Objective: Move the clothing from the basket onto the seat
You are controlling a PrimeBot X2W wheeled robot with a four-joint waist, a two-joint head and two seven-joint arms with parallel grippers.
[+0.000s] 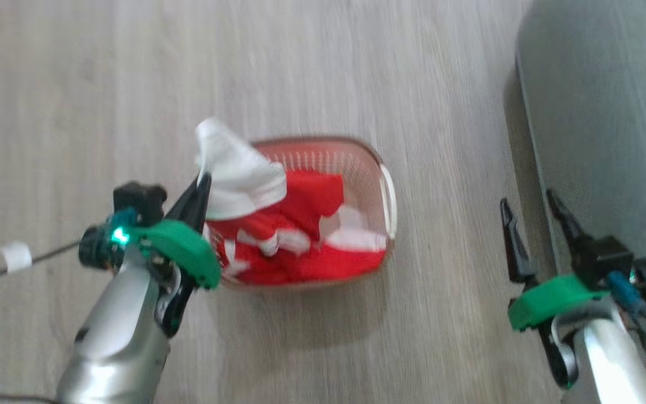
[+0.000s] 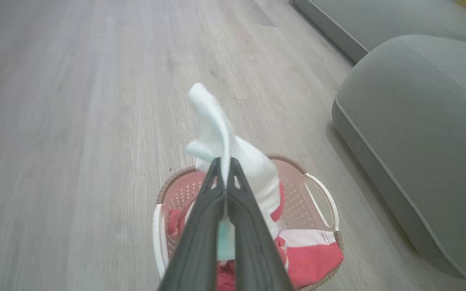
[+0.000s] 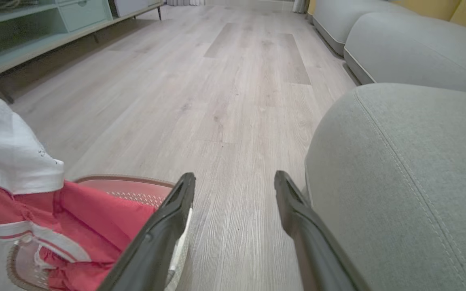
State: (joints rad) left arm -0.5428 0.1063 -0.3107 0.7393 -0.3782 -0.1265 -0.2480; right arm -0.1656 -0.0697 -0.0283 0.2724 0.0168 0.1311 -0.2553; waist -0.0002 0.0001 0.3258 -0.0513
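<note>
Head view: one basket (image 1: 323,157) mid-frame, one garment (image 1: 300,224) in it, one seat (image 1: 609,112) at the right edge, two grippers: left gripper (image 1: 203,182) lower left, right gripper (image 1: 526,197) lower right.

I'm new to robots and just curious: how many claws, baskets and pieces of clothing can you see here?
Claws: 2, the left claw shut on the clothing, the right claw open
Baskets: 1, the basket
Clothing: 1, red and white
Total: 4

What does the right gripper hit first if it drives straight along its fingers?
Likely bare floor: the open right gripper points along the strip between basket and seat. The seat's edge is close beside one finger and might brush it.
</note>
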